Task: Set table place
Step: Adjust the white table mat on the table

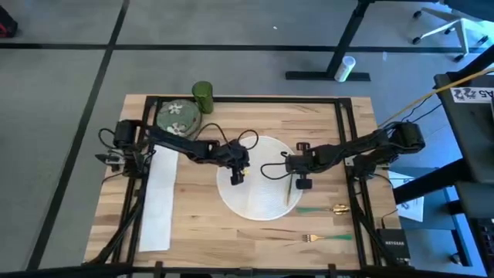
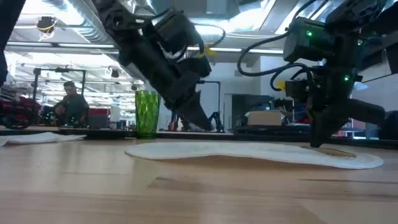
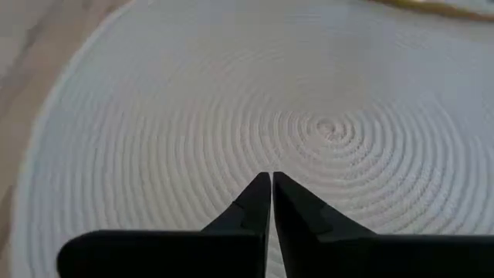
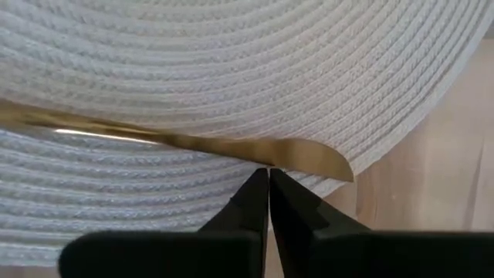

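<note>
A round white woven placemat (image 1: 255, 199) lies flat on the middle of the table (image 1: 201, 232). A gold knife (image 4: 231, 145) lies on the mat's right part, its blade tip near the mat's rim. My left gripper (image 3: 272, 176) is shut and hangs a little above the mat's left part (image 2: 208, 127), holding nothing. My right gripper (image 4: 268, 170) is shut, its tips down at the knife blade over the mat's right part (image 1: 296, 182). My right gripper comes from above, pointing steeply down, with its shut fingertips (image 4: 258, 185) right at the edge of the knife's blade (image 4: 297, 154), near the blade's tip. The knife lies flat on the mat. Whether the tips actually touch the blade, I cannot tell.
A green tumbler (image 1: 202, 96) and a green flowered plate (image 1: 179, 117) stand at the far left. A white napkin (image 1: 158, 202) lies along the left side. A spoon (image 1: 320, 208) and a fork (image 1: 324, 238) with green handles lie to the mat's near right.
</note>
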`<state>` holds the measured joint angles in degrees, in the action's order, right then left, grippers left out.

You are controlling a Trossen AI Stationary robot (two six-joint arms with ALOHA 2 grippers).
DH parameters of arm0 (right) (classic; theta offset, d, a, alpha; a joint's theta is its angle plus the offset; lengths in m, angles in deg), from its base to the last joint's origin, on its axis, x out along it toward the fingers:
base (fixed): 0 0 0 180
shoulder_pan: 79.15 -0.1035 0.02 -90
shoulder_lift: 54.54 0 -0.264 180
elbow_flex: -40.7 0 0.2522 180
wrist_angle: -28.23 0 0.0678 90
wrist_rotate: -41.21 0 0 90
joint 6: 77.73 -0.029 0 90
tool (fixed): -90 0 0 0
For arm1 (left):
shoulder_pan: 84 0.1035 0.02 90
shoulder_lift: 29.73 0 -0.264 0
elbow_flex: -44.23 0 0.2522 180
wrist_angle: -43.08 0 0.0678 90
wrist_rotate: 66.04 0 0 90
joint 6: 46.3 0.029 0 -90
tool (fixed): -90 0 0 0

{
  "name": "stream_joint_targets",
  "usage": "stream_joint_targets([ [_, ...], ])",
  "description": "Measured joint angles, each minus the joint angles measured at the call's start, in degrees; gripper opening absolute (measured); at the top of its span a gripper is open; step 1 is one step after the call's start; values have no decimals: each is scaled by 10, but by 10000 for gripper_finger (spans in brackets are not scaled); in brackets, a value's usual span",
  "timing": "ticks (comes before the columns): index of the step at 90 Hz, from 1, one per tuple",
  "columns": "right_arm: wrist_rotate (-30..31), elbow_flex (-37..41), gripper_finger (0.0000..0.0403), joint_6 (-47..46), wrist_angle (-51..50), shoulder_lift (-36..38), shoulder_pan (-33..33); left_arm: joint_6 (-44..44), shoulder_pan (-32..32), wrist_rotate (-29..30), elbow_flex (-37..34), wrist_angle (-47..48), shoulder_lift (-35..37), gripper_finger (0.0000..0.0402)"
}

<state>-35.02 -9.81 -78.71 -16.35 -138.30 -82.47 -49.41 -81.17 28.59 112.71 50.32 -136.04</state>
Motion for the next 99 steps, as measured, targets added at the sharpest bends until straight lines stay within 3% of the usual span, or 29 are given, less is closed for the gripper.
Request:
stream_joint_targets([
  [99,2,0,0,14,34,0,1,-10,0,0,0,-1,-18,0],
])
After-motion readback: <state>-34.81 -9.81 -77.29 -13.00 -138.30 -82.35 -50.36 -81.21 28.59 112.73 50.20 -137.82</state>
